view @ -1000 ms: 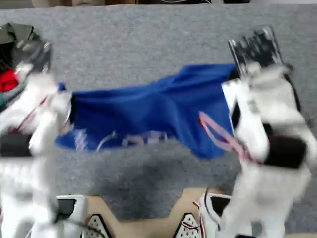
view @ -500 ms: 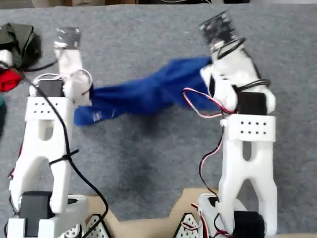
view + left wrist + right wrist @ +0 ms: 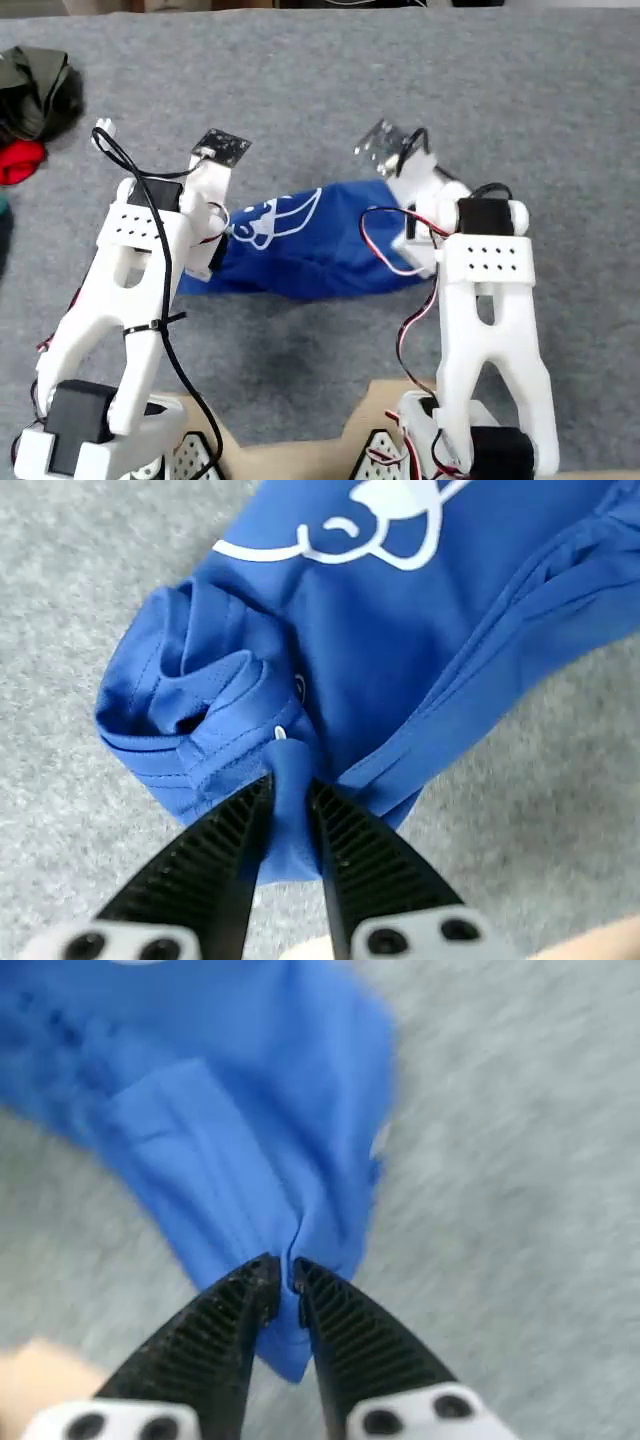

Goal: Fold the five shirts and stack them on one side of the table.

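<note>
- Currently, the grey felt-covered table spans the whole high view. A tan board lies at its near edge, by the arm bases.
- The left arm and right arm, both white, stand side by side and reach away from their bases. Their wrists angle inward toward each other over the middle of the table.
- The blue shirt hangs bunched above the grey cover between the two wrists, being lowered, with one end at each gripper. It is crumpled into a rough band rather than spread flat. In the left wrist view, the blue shirt shows its collar end rolled up, with a small white button. In the right wrist view, the blue shirt shows a seam running toward the fingers.
- A dark olive garment sits heaped at the far left corner of the table, well apart from the blue shirt.
- The left gripper has its jaws nearly closed. A fold of blue cloth just below the collar is pinched between the ribbed black fingers.
- The right gripper also has its jaws nearly closed, clamped on a pleat of blue cloth at the shirt's other end.
- A red garment lies at the left edge, just beside the olive heap.
- A white printed graphic faces up on the shirt, near the left wrist.
</note>
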### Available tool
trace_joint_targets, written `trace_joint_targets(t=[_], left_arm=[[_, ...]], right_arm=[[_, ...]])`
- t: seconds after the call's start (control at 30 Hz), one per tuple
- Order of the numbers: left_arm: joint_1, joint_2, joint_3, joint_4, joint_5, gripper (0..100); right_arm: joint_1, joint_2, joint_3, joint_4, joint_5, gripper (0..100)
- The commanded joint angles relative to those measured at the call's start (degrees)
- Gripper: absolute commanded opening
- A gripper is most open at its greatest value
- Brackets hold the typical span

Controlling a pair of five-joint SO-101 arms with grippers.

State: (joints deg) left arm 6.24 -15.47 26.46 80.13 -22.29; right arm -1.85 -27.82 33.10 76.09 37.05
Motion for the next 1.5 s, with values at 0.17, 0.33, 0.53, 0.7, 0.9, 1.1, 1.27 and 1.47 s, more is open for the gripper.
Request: trace_joint_targets(t=[0.17, 0.33, 0.53, 0.7, 0.9, 1.1, 1.27, 1.47], left_arm=[[0.6, 0.0, 0.5, 9.4, -2.6, 2], [4.7, 0.0, 7.7, 9.7, -6.3, 2], [7.7, -0.5, 16.6, 9.7, -6.3, 18], [6.5, -0.4, 15.8, 12.5, -6.4, 32], [0.0, -0.4, 4.7, 15.9, -6.6, 35], [-5.7, 0.0, -5.5, 17.3, -6.5, 35], [-5.4, 0.0, -3.9, 19.3, -6.3, 35], [-5.5, -0.4, 4.7, 19.7, -6.6, 35]], right_arm=[[-1.8, -18.2, 18.9, 1.7, 2.2, 0.9], [-4.9, -31.6, 32.6, 1.9, 4.4, 1.4], [0.0, -43.3, 35.6, 3.9, 5.7, 17.8], [0.2, -49.2, 33.9, 8.7, 11.2, 25.9], [0.2, -48.5, 25.7, 7.5, 11.0, 26.1], [-0.2, -33.9, 21.2, -0.7, 7.3, 26.0], [-7.0, -13.2, 11.1, -3.7, -0.4, 26.0], [-17.5, 9.9, -5.9, 2.2, -8.3, 26.0]])
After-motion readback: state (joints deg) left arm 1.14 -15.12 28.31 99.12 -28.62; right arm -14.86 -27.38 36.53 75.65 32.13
